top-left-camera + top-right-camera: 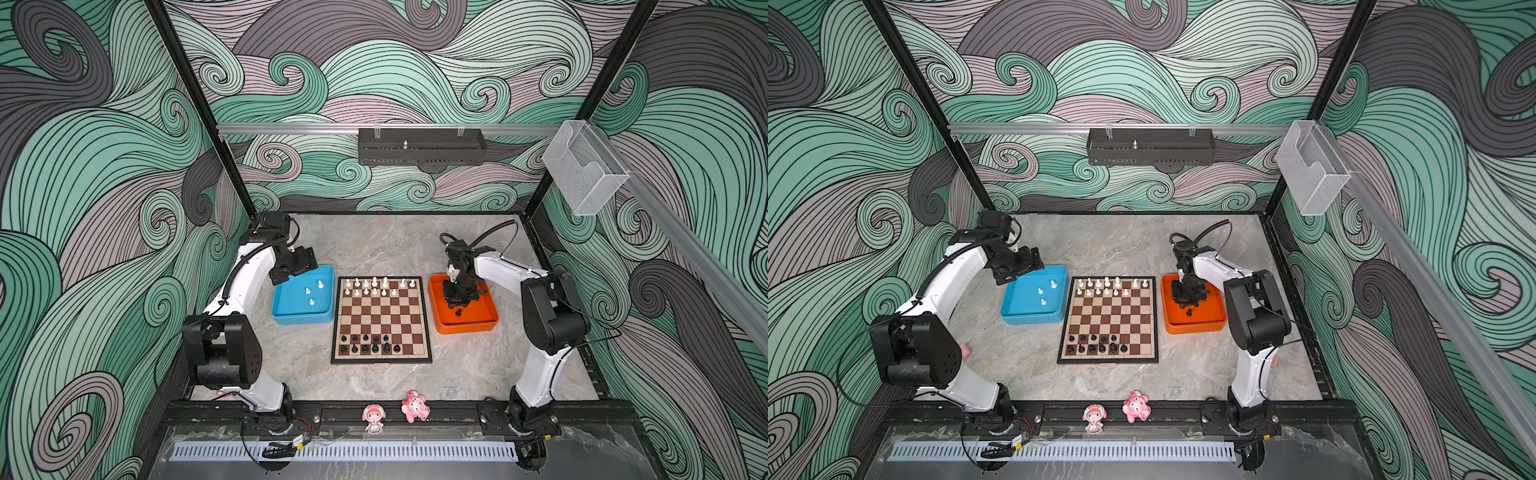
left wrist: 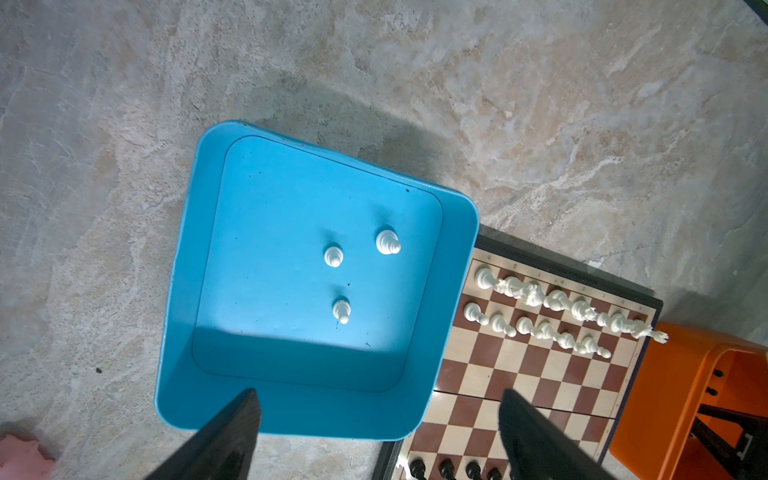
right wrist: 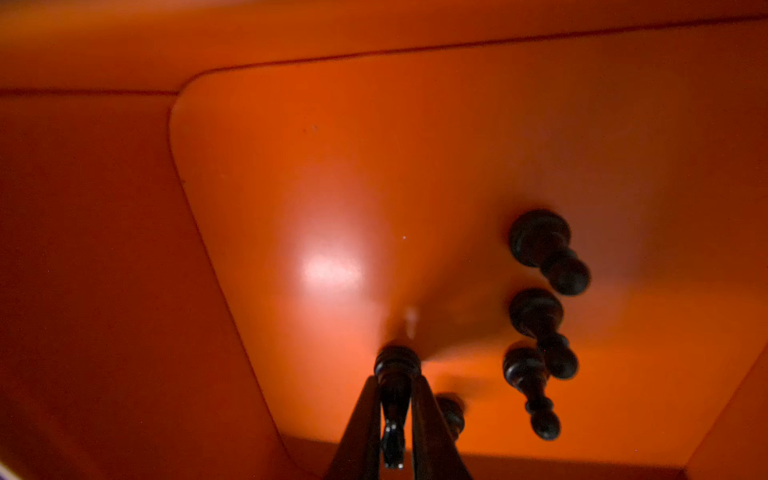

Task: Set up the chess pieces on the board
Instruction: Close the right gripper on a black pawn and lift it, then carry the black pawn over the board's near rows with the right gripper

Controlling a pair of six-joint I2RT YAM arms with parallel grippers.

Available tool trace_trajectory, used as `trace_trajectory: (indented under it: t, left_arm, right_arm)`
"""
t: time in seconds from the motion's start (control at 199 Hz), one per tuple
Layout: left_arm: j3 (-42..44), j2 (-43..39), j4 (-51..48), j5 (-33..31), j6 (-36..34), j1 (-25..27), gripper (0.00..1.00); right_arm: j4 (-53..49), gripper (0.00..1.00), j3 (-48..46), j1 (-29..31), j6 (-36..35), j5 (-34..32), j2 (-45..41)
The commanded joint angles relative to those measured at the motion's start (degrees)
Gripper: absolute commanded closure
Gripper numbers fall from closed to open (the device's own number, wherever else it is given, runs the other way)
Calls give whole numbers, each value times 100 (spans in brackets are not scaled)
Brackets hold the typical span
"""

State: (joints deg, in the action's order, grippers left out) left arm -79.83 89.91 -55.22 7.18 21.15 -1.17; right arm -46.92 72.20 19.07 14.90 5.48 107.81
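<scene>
The board [image 1: 382, 316] lies mid-table, with white chess pieces [image 1: 374, 286] on its two far rows and black ones [image 1: 365, 344] on its two near rows. Three white pieces [image 2: 333, 256] stand in the blue tray [image 1: 291, 309] left of the board. My left gripper [image 2: 378, 395] hangs open over that tray, holding nothing. My right gripper [image 3: 395, 380] is down inside the orange tray [image 1: 478, 322] and shut on a black chess piece [image 3: 397, 363]. Several more black pieces [image 3: 544, 249] stand beside it.
Two pink figurines [image 1: 373, 417] [image 1: 414, 406] sit on the front rail. A black basket [image 1: 422, 146] hangs on the back wall and a clear box [image 1: 582, 166] on the right rail. A pink object [image 2: 20, 457] lies on the table left of the blue tray.
</scene>
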Motion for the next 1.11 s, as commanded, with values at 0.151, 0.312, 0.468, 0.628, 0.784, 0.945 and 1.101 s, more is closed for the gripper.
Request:
trace_trajectory:
  t: [0.151, 0.312, 0.468, 0.628, 0.784, 0.945, 1.101]
  left_arm:
    - [-76, 53, 15, 139, 4, -43, 8]
    - [-48, 73, 56, 194, 9, -50, 8]
    - [-41, 68, 72, 222, 2, -50, 8]
    - [-24, 33, 48, 197, -31, -50, 8]
    - [14, 16, 38, 186, -30, -50, 8]
    - [-12, 10, 25, 218, -31, -50, 8]
    - [-236, 122, -109, 319, -82, -48, 8]
  right_arm:
    - [-128, 93, 79, 44, -94, -124, -260]
    - [-333, 98, 107, 54, -162, -249, -572]
    - [-519, 100, 103, 79, -188, -270, -953]
    - [-904, 100, 138, 270, -267, -236, -1430]
    - [-1151, 100, 51, 959, -130, -181, -1899]
    - [-1187, 99, -22, 1954, 409, -79, -2087]
    - [-983, 99, -94, 2750, 874, -300, -1990]
